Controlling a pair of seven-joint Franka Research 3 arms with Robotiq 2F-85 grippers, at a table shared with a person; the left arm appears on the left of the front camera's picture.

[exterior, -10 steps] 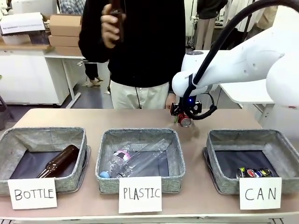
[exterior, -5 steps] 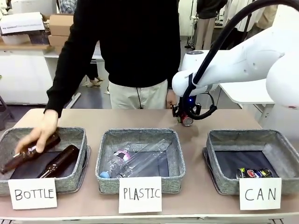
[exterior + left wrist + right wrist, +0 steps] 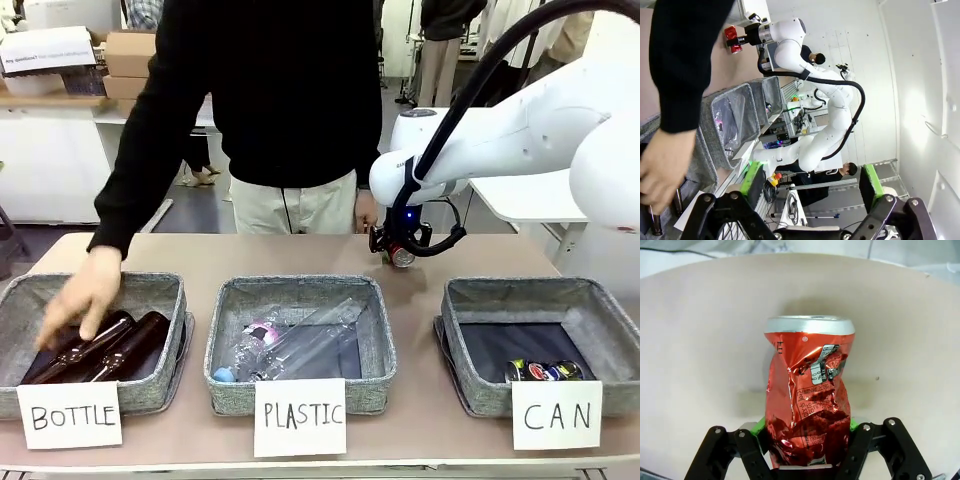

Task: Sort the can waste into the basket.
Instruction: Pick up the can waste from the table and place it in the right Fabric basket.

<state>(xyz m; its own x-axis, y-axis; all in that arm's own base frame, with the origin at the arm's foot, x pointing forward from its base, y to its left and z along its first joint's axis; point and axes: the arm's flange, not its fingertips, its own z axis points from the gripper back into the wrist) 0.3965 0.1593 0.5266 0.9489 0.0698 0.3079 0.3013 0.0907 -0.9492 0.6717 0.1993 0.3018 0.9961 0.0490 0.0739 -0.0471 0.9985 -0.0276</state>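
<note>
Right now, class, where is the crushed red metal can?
The crushed red metal can sits pinched in the right claw, at the table's far edge, beyond the gap between the PLASTIC and CAN baskets.

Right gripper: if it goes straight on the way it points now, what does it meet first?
The right gripper, shut on the crushed red can, points down at the table. The can's red side leads, so it would probably reach the bare tabletop first; how near it is I cannot tell.

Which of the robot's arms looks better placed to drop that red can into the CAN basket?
The right. Its gripper is shut on the crushed red can, near the CAN basket. The left gripper is open, holding nothing.
</note>
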